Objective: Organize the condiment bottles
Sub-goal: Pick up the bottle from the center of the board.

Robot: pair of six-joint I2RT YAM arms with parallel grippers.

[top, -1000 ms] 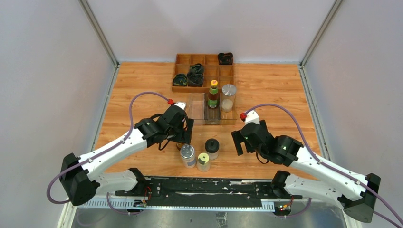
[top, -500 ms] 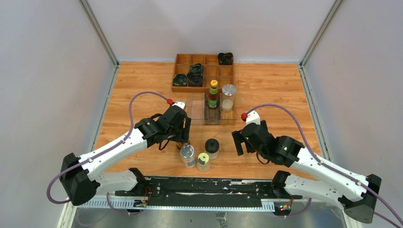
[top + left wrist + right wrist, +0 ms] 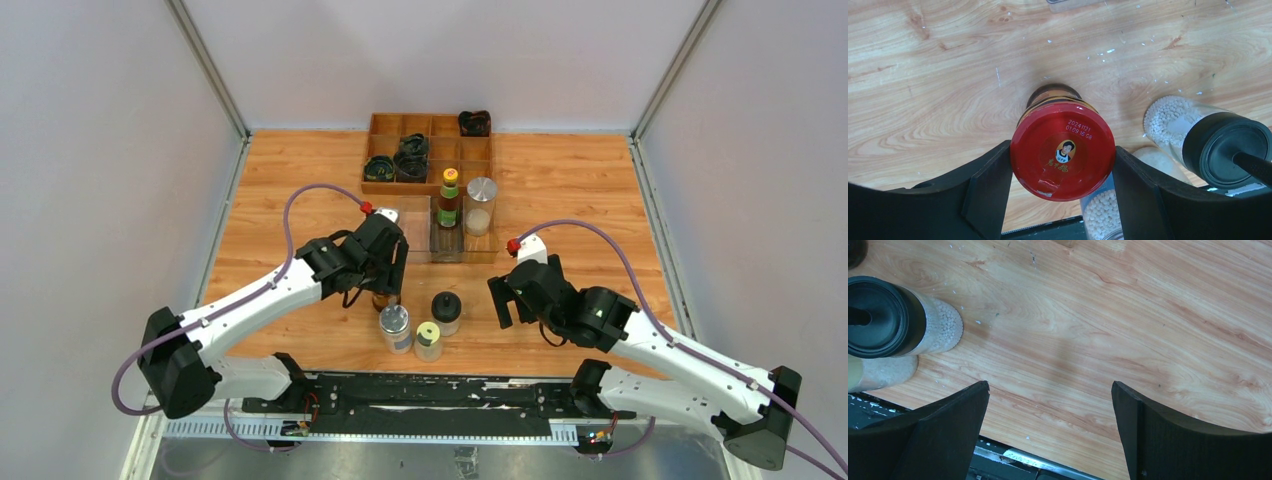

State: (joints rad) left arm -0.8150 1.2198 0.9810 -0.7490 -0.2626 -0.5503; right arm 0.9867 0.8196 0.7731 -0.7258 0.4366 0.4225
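Your left tool (image 3: pixel 1063 172) grips the red-capped jar (image 3: pixel 1062 150) by its lid, stamped "20241121 01:09:16 GB" above a small portrait logo, near the worktop's (image 3: pixel 923 75) front edge. Beside it, the black-capped jar (image 3: pixel 1218 145) holds white beads. Your right tool (image 3: pixel 1050 415) stands open above the worktop.

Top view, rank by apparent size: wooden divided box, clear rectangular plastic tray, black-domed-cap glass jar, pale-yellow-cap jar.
1. wooden divided box, largest
2. clear rectangular plastic tray
3. black-domed-cap glass jar and pale-yellow-cap jar: they look nearly alike, the black-capped one perhaps slightly bigger. Not ranked.
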